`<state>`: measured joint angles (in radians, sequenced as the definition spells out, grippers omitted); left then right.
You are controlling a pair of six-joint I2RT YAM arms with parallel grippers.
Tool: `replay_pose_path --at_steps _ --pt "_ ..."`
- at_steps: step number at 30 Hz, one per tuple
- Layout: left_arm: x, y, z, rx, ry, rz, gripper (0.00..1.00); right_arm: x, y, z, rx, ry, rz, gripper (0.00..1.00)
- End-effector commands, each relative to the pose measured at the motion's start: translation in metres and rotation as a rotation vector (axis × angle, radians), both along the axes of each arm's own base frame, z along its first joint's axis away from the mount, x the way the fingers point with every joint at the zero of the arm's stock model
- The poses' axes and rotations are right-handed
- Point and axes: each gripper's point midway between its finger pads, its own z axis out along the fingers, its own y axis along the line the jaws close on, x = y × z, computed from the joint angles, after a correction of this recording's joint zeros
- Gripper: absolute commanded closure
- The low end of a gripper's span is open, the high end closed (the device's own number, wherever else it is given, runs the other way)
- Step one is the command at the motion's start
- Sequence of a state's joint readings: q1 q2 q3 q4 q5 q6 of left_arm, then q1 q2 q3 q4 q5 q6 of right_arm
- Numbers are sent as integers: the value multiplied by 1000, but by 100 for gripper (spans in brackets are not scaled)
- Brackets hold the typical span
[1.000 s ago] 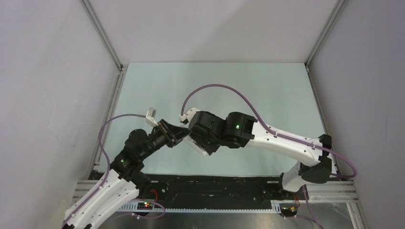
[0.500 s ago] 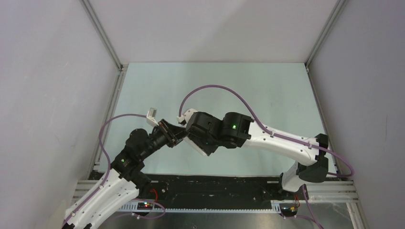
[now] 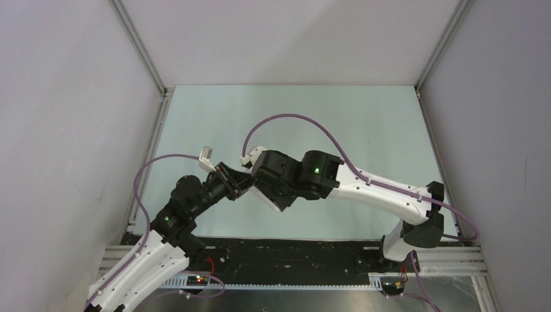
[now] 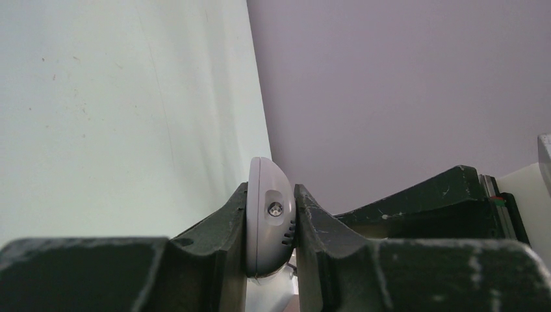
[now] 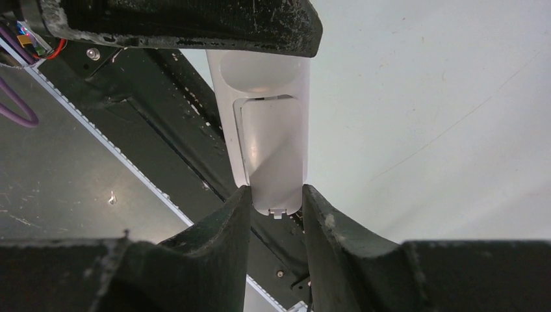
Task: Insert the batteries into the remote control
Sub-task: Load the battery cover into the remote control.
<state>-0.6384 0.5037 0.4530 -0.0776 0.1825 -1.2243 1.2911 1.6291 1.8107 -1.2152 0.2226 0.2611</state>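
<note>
The white remote control [image 5: 263,78] is held in the air between both arms, its back toward the right wrist camera. A plain white battery cover [image 5: 273,153] lies on that back, slightly askew, with its latch tab at the near end. My right gripper [image 5: 276,201] is shut on the cover's near end, one finger on each side edge. My left gripper [image 4: 269,218] is shut on the remote's other end [image 4: 268,195], where a small screw shows. From above, the left gripper [image 3: 238,184] meets the right wrist [image 3: 286,177], which hides part of the remote. The batteries are out of view.
A pale green mat [image 3: 305,117] covers the table, with grey walls on three sides. A black strip and metal rails [image 3: 292,250] run along the near edge by the arm bases. A purple cable [image 3: 292,118] loops above the right arm.
The right arm has edged a little to the left, toward the left gripper. The left arm holds still with the remote.
</note>
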Motion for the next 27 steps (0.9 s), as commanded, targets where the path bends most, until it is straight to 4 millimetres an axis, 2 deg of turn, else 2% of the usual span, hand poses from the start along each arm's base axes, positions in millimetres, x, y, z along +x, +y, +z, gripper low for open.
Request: replay_pose_path --at_steps 1,27 --pt "1 2 14 9 -65 5 99 6 9 11 48 3 -20 61" --pt "7 8 8 80 -110 37 100 11 21 -2 69 79 -44 62"
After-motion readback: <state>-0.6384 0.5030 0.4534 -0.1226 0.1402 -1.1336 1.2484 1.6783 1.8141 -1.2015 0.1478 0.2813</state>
